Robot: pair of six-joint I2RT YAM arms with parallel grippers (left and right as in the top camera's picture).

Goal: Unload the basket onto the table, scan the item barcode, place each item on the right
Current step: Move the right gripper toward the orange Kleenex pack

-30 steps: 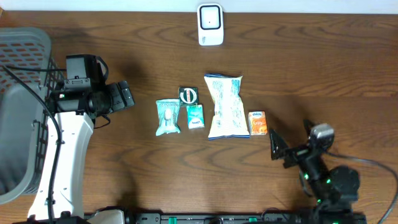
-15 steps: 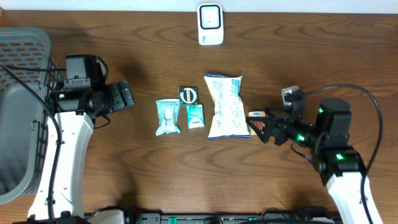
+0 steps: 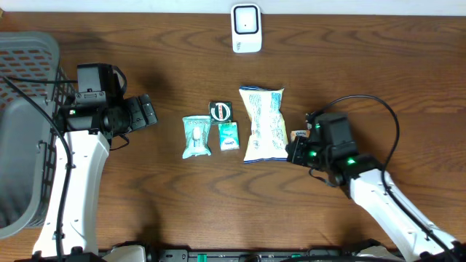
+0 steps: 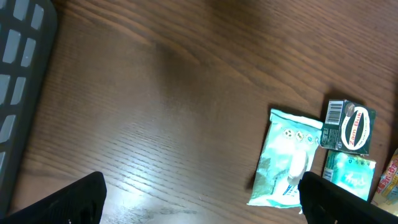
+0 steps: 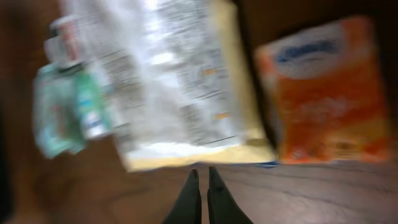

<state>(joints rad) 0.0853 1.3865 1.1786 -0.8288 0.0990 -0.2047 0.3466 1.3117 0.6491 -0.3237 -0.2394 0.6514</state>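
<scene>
Right wrist blur: right claw [image 5: 200,180] pinched closed, empty, near chip bag [image 5: 180,81]; left claw [image 4: 202,190] spread wide.

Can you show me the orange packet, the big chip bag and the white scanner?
orange packet [image 5: 326,93]: right wrist view, middle of its front.
chip bag [image 3: 263,125]: overhead view, middle of the bag.
white scanner [image 3: 246,29]: overhead view, centre of its face.

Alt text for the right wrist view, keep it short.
Blurred close-up: shut, empty jaws point at the lower edge of a white-and-yellow chip bag lying on a wooden table. An orange packet lies at frame right, small green packets at frame left.
</scene>
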